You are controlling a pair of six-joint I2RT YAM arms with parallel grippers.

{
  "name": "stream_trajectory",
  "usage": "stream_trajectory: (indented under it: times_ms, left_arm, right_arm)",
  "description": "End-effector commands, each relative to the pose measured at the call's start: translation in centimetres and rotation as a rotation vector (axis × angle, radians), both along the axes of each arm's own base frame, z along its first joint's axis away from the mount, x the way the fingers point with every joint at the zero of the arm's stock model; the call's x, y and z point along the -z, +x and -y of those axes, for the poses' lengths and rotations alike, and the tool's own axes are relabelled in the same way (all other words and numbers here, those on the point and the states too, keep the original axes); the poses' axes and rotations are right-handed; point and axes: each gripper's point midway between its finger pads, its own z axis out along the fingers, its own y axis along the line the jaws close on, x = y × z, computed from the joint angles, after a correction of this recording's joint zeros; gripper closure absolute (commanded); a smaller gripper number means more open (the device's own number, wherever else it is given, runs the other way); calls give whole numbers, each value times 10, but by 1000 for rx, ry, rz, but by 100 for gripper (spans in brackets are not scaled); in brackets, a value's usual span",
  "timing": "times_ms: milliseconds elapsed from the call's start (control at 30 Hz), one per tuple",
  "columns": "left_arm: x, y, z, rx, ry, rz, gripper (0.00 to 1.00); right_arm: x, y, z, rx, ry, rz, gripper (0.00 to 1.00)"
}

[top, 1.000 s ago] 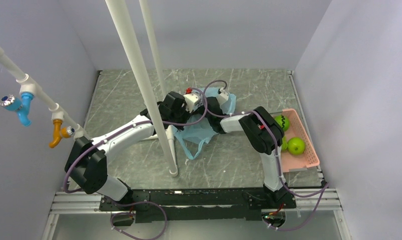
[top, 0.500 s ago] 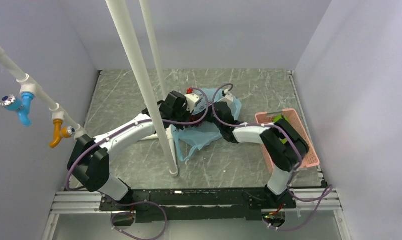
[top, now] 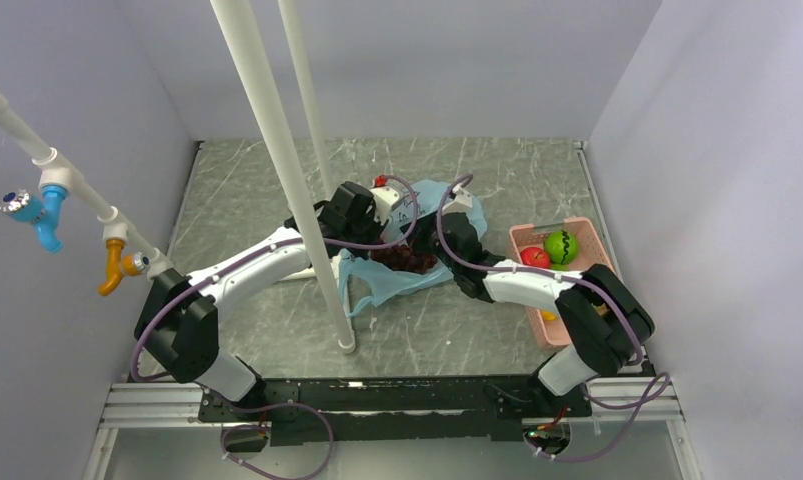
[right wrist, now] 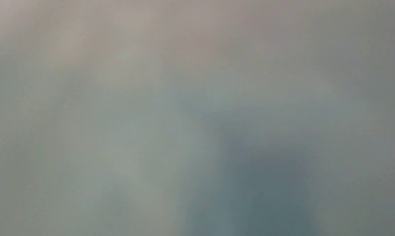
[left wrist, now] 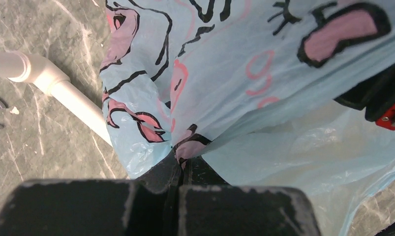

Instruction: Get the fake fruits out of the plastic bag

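The light blue plastic bag (top: 389,283) lies crumpled at mid-table and fills the left wrist view (left wrist: 264,64) with its pink and black print. My left gripper (left wrist: 183,158) is shut on a fold of the bag; in the top view it (top: 405,218) sits at the bag's left edge. A dark purple grape bunch (top: 401,258) shows in the bag's opening. My right gripper (top: 429,248) reaches into the bag beside the grapes, its fingers hidden. The right wrist view is a grey-blue blur. A green fruit (top: 560,246), a red fruit (top: 534,257) and a yellow piece (top: 547,315) lie in the pink tray (top: 580,226).
Two white pipes stand at the centre left, one (top: 307,190) in front of the left arm; its foot (left wrist: 62,91) shows by the bag. The pink tray lies at the table's right edge. The right arm's elbow (top: 602,320) hangs over the tray's near end.
My right arm's elbow has swung right and toward the near edge, uncovering fruits in the tray. Its gripper has risen. The grape bunch now shows. The left gripper keeps its hold.
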Motion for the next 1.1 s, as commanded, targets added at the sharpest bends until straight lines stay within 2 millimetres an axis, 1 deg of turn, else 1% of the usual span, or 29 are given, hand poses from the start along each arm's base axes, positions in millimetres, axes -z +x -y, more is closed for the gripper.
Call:
stream_trajectory:
  times_ms: [0,67,133,233,333,367,400,433,533,633,667,767,833,933,1000,1067]
  left_arm:
    - [-10,8,2,-4,5,29,100]
    - [-10,7,4,1,3,19,100]
    - [-8,6,5,3,3,10,100]
    - [-8,6,5,6,1,11,100]
    - [-7,6,5,7,8,6,100]
    - [-7,6,5,7,7,8,100]
    - [-7,6,5,8,8,7,100]
    - [-7,6,5,8,9,8,100]
    - [-9,7,5,8,8,13,100]
    - [-9,7,4,5,9,12,100]
    - [-9,7,4,5,9,12,100]
    - [-8,7,3,0,14,16,100]
    - [-8,8,2,-4,22,19,100]
    - [-8,9,-1,-14,32,19,100]
    - [-7,10,-1,-19,34,18,100]
    - [-7,10,-2,-24,34,17,100]
  right_arm:
    - [-4,1,7,-12,-124,33,82]
    - [23,6,13,-10,-251,-14,65]
    - [40,10,8,-58,-342,-23,47]
    - [65,13,-1,-138,-448,-46,26]
    - [80,12,-7,-190,-536,-38,12]
    - [84,11,-7,-191,-561,-38,10]
    - [86,9,-6,-187,-574,-37,4]
    - [90,7,-5,-189,-582,-37,1]
    - [101,5,-1,-156,-630,-50,1]
    - [121,4,-2,-144,-654,-88,1]
    - [126,4,-3,-145,-653,-101,3]
    - [135,1,-4,-131,-636,-141,10]
    - [135,-4,-2,-116,-619,-140,12]
    - [138,-11,6,-85,-638,-138,16]
    - [139,-12,12,-64,-651,-135,21]
    - [139,-15,11,-69,-630,-134,32]
